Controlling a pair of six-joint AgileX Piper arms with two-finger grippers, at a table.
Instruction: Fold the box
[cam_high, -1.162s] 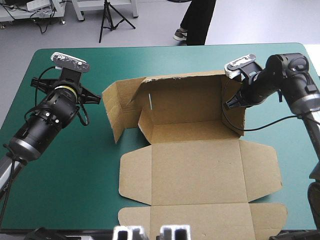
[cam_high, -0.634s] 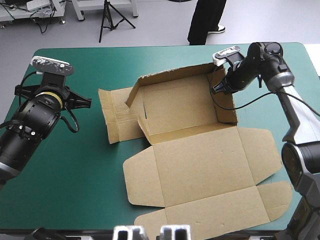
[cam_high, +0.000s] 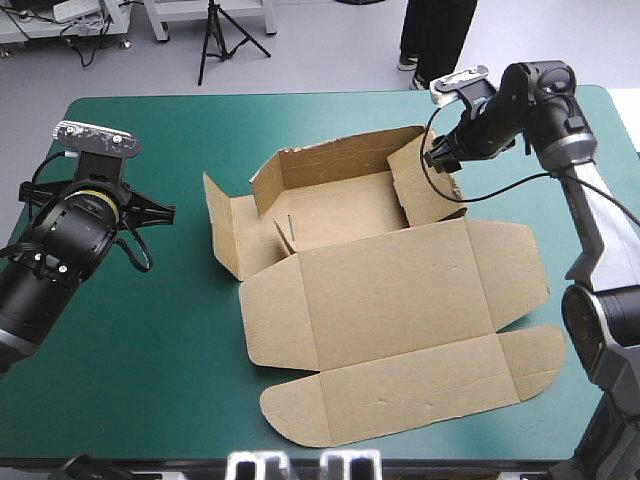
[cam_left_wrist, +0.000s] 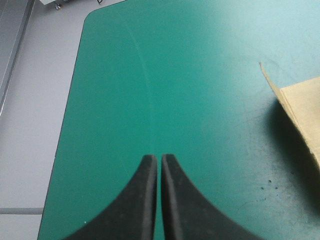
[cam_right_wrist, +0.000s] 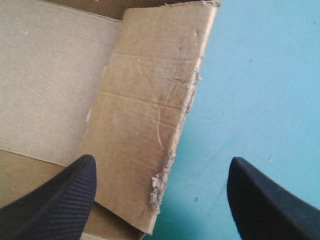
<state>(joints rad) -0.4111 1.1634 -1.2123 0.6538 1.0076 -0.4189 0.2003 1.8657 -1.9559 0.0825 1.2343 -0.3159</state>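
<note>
1. The box (cam_high: 330, 205) sits about mid-desk as a part-raised tray. Its far wall stands toward 12 o'clock, and its lid (cam_high: 390, 300) lies flat on the cover toward 6 o'clock.
2. The end wall (cam_high: 425, 190) at the tray's 2 o'clock corner stands and leans inward. At 9 o'clock the side flap (cam_high: 222, 235) stands splayed outward.
3. The right fingers (cam_right_wrist: 55, 200) are spread wide at that 2 o'clock corner and hold nothing. The end wall's ragged edge runs between them, with one finger over the brown board and the other over the bare cover. Whether either touches the board cannot be told.
4. The left fingers (cam_left_wrist: 147, 200) are pressed together into one point with nothing between them. They are at the box's 9 o'clock, well apart from it, and only a corner of the side flap shows ahead and to one side.
5. The desk (cam_high: 180, 380) with its teal-green cover lies bare around the box.
</note>
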